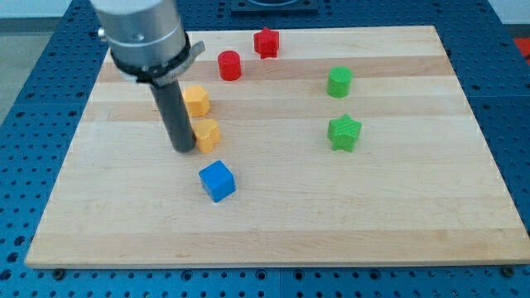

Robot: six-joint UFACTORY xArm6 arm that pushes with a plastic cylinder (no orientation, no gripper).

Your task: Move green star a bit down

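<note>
The green star (344, 132) lies on the wooden board (397, 223) at the view's right of centre. A green cylinder (339, 82) stands above it. My tip (183, 150) is far to the view's left of the green star, right beside the lower yellow block (206, 134) on its left side. The dark rod rises from the tip to the arm's grey end at the view's top left.
A second yellow block (196, 100) sits just above the lower one, next to the rod. A blue cube (218, 180) lies below and right of my tip. A red cylinder (229, 65) and a red star (266, 42) sit near the board's top edge.
</note>
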